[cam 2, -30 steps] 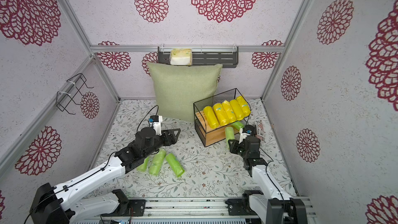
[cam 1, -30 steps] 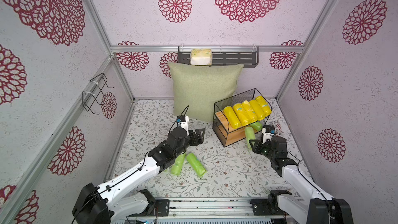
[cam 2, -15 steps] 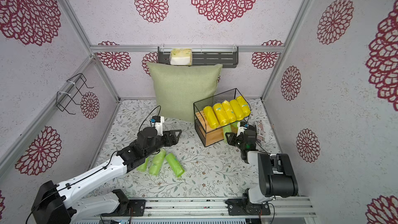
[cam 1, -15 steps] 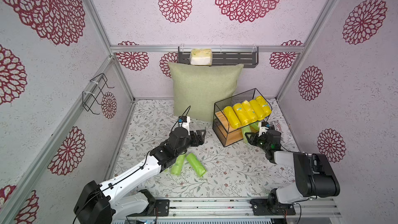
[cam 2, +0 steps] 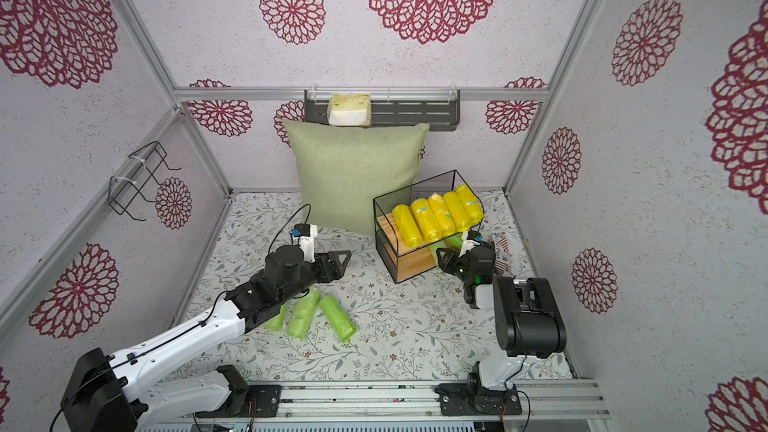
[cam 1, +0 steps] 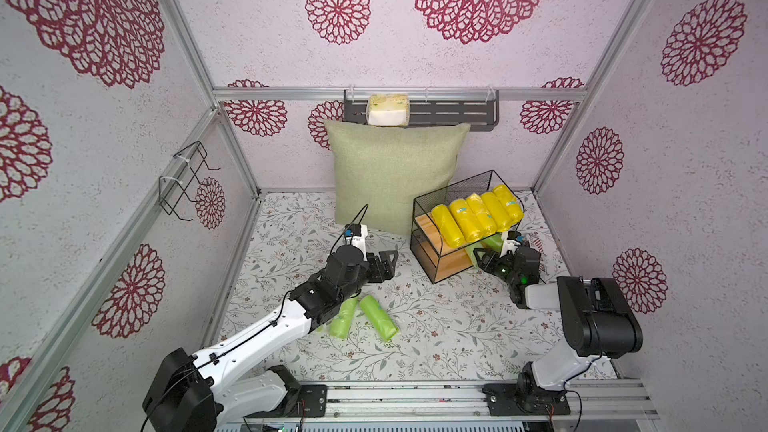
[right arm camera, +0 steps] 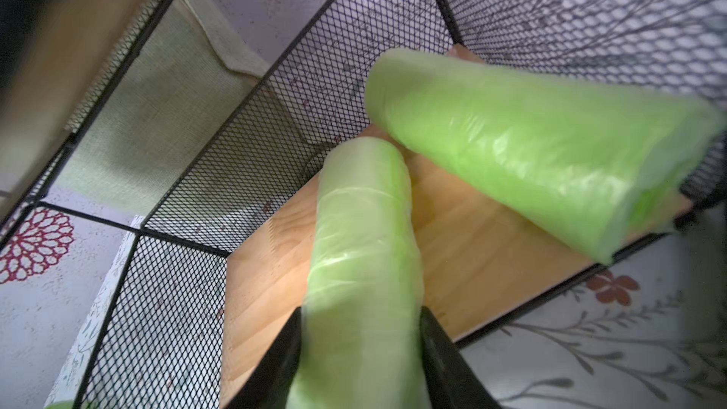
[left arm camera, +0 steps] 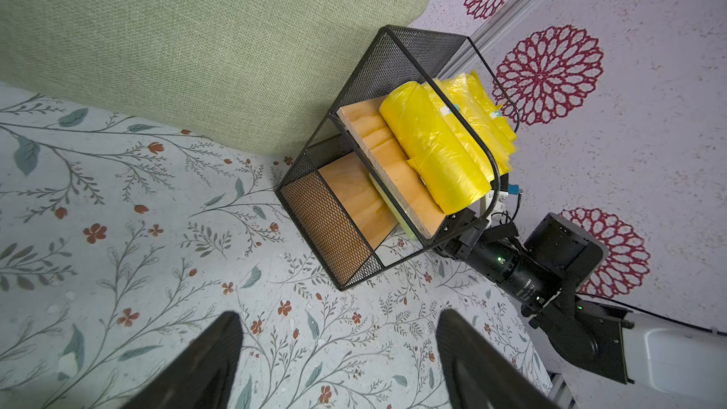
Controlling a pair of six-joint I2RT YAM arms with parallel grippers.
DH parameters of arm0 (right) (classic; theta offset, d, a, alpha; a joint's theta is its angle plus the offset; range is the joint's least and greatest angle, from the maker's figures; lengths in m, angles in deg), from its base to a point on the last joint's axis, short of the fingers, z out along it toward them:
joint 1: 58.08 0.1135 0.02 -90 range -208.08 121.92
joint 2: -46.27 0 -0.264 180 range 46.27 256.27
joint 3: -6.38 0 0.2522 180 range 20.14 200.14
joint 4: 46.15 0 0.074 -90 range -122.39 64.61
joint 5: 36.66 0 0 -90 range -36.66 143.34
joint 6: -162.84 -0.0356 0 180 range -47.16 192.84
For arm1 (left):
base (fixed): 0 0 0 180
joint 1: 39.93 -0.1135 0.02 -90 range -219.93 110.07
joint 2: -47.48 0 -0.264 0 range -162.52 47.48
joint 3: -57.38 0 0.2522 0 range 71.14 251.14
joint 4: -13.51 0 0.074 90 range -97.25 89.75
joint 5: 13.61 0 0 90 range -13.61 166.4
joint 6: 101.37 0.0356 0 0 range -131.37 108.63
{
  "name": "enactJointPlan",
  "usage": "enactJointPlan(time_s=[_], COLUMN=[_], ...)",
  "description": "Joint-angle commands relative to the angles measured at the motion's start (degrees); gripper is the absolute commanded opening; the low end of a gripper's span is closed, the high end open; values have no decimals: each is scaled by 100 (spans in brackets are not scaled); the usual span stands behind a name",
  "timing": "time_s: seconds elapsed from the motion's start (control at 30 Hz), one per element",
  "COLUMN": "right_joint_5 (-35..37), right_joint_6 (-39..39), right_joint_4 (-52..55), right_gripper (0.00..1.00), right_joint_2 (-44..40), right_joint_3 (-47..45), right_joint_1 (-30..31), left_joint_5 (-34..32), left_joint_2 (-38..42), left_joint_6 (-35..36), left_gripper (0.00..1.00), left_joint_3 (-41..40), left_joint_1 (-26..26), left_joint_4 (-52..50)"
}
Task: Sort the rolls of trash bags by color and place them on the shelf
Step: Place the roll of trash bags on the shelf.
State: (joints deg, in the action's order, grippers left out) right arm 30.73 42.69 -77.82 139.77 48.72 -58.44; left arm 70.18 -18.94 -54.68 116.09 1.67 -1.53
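The shelf (cam 1: 424, 243) (cam 2: 386, 251) stands at the right back, with several yellow rolls of trash bags (cam 1: 473, 218) (cam 2: 436, 218) side by side on its upper board. My right gripper (cam 1: 484, 257) (cam 2: 446, 257) (right arm camera: 360, 348) reaches into the lower tier, opening around a green roll (right arm camera: 362, 249) that lies over the lower board (right arm camera: 472, 249). A second green roll (right arm camera: 531, 159) rests on that board against the mesh. Three more green rolls (cam 2: 336, 317) (cam 1: 343, 317) lie on the floor under my left arm. My left gripper (cam 1: 388, 263) (left arm camera: 338, 348) hangs open and empty, facing the shelf.
A green pillow (cam 1: 395, 176) leans on the back wall beside the shelf. Above it hangs a dark grey wall rack (cam 1: 453, 112) with a pale packet (cam 1: 387, 110). A black wire holder (cam 1: 183, 184) hangs on the left wall. The right wall is close to the right arm.
My right arm has folded up and the gripper has carried its green roll from in front of the shelf into the lower tier. The left gripper has drifted slightly toward the shelf.
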Motion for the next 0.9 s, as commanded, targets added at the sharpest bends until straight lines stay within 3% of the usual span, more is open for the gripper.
enactJointPlan(time_s=[0.0,0.23,0.57,0.67,0.87], right_joint_5=[273,426,376,365,429], right_joint_6=[-83,-36,-468,-648,-981], right_joint_4=[-165,301,1351,1132,140], right_gripper=[50,57,61,59,52], right_joint_2=[-407,-1299,-3373,-3412,-2481], right_joint_3=[-83,-444,-1543,-1700,-1707], right_joint_1=[-42,-105,255,363,447], left_joint_5=[40,116,230,271,315], left_joint_2=[43,6,-97,-152,-191], left_joint_6=[-24,-37,-34,-31,-37], left_gripper=[83,83,83,83,83], left_joint_3=[49,60,31,58,97], left_joint_1=[-47,-47,-47,-46,-46], left_joint_4=[-30,-13,4,22,-7])
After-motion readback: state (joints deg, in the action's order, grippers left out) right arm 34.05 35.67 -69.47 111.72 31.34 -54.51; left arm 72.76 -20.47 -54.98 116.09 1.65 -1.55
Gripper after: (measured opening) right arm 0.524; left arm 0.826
